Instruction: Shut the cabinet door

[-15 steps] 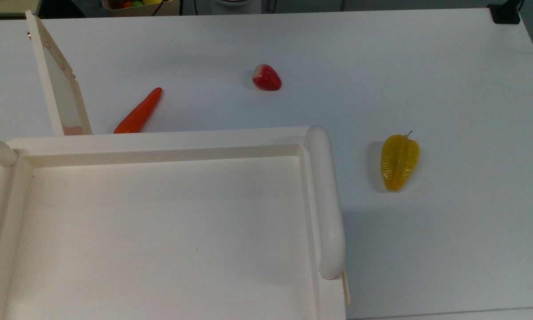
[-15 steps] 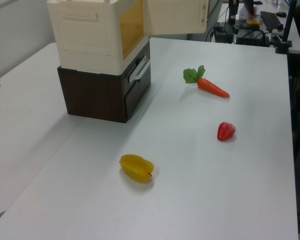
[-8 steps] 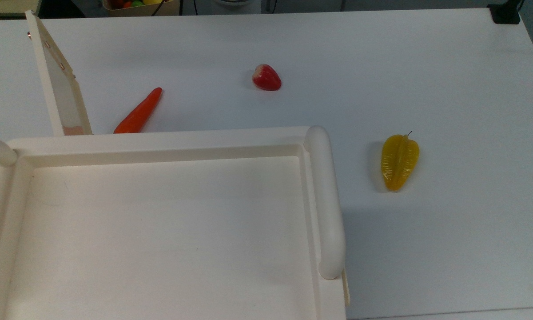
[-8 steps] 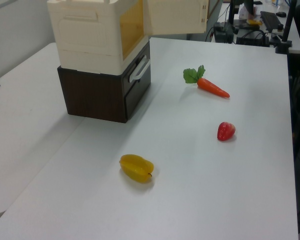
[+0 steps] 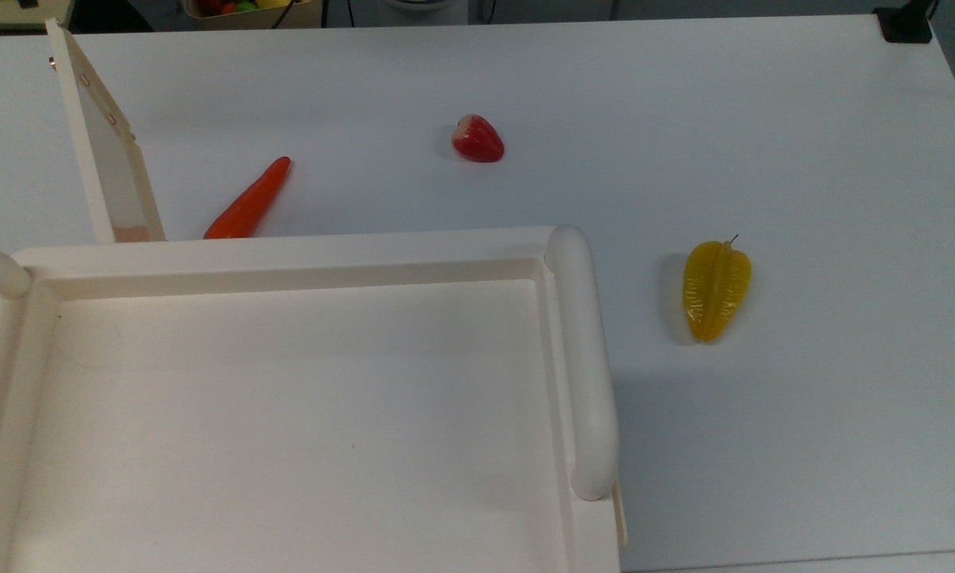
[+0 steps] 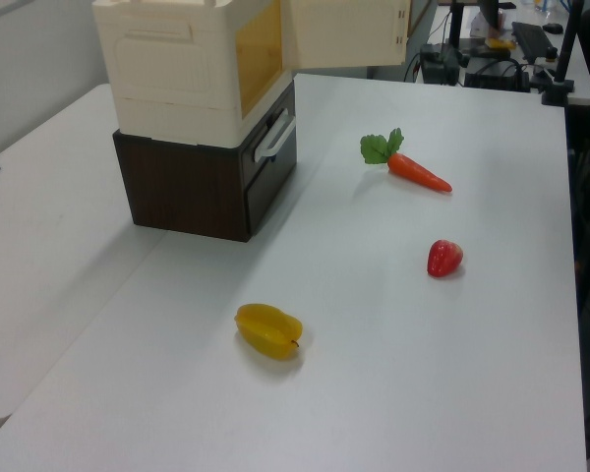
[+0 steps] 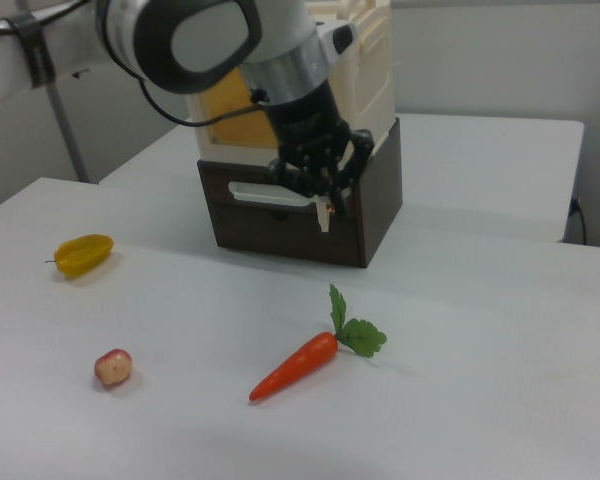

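Note:
The cabinet (image 5: pixel 302 398) is a large cream-white box with a tray-like top, and it sits on a dark brown drawer base (image 6: pixel 202 187). Its cabinet door (image 5: pixel 107 151) stands open, swung out from the front at the top view's upper left. In the left view the cabinet door (image 6: pixel 344 34) sticks out to the right of the amber opening (image 6: pixel 259 49). In the right view my gripper (image 7: pixel 323 205) hangs pointing down and overlaps the cabinet (image 7: pixel 365 70) and its drawer front. How far it is from the door cannot be told.
On the white table (image 5: pixel 684 103) lie an orange carrot (image 5: pixel 248 203) near the open door, a red fruit (image 5: pixel 477 139) and a yellow starfruit (image 5: pixel 715 290). A drawer handle (image 6: pixel 273 138) sticks out under the opening. More desks and cables stand behind.

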